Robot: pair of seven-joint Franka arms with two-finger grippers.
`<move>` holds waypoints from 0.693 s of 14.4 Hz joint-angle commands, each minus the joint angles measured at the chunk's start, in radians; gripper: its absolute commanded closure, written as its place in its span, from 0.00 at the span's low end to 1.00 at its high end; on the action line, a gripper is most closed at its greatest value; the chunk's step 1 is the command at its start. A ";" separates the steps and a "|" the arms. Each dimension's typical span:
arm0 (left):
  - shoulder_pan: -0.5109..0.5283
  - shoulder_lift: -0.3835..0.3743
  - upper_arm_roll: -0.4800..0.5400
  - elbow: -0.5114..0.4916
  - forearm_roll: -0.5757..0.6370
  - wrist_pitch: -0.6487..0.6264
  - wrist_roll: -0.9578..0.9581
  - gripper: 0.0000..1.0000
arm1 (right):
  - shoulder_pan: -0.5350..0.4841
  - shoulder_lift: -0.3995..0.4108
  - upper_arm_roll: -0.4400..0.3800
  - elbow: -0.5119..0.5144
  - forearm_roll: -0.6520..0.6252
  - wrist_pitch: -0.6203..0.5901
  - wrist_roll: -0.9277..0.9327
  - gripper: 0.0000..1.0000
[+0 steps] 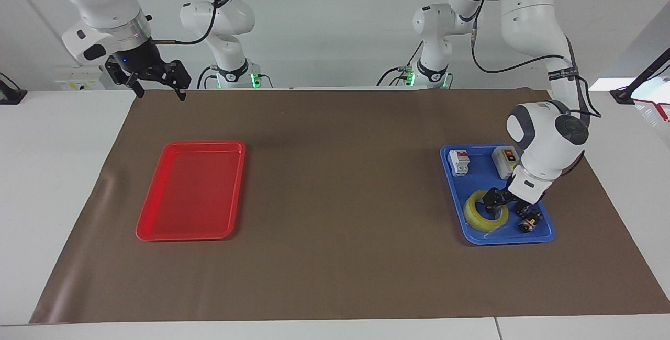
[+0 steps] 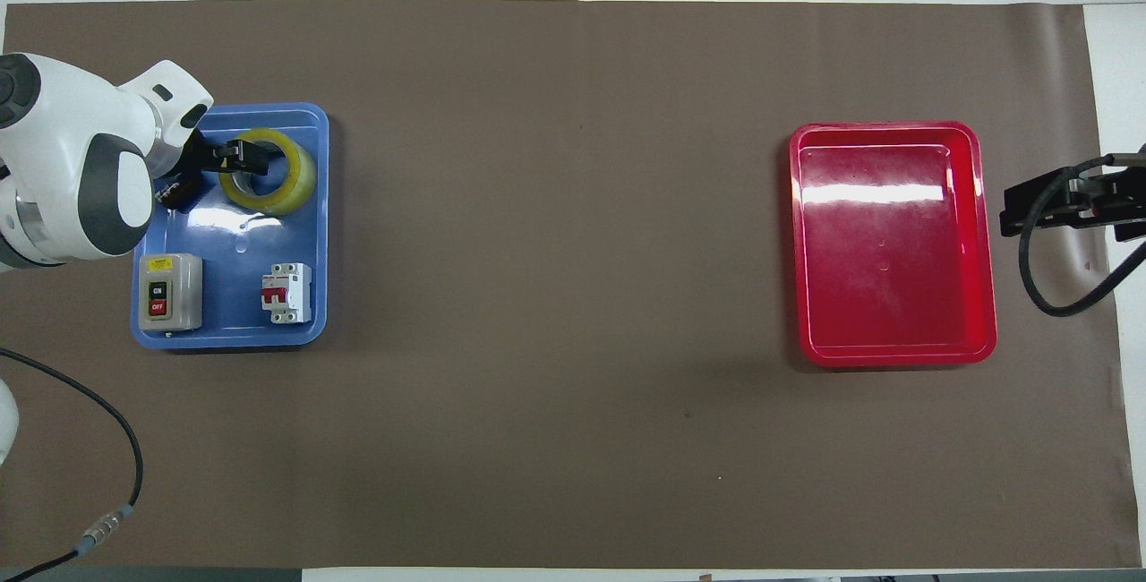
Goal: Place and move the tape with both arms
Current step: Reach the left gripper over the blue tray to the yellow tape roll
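The yellow tape (image 1: 479,218) lies flat in the blue tray (image 1: 473,185) at the left arm's end of the table; it also shows in the overhead view (image 2: 288,185). My left gripper (image 1: 501,202) is open and low at the tape's rim, on the side toward the tray's black parts, with one finger over the core hole. In the overhead view this gripper (image 2: 243,158) covers part of the ring. My right gripper (image 1: 159,89) is open and empty, and waits raised over the mat's edge at the right arm's end (image 2: 1056,201).
The blue tray (image 2: 235,242) also holds a grey on/off switch box (image 1: 504,160), a white and red circuit breaker (image 1: 459,162) and small black parts (image 1: 529,222). An empty red tray (image 1: 191,196) lies toward the right arm's end. A brown mat covers the table.
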 commanded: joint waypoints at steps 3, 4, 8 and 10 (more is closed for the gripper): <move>0.005 -0.008 -0.002 -0.021 0.017 0.028 -0.024 1.00 | -0.018 -0.021 0.007 -0.028 0.012 0.023 -0.021 0.00; 0.005 -0.008 -0.002 -0.018 0.017 0.031 -0.022 1.00 | -0.018 -0.022 0.007 -0.028 0.012 0.021 -0.020 0.00; 0.007 -0.058 0.000 -0.016 0.017 0.004 -0.019 1.00 | -0.018 -0.021 0.007 -0.028 0.012 0.021 -0.020 0.00; 0.005 -0.101 0.000 -0.001 0.017 -0.079 -0.019 1.00 | -0.018 -0.021 0.007 -0.028 0.012 0.023 -0.020 0.00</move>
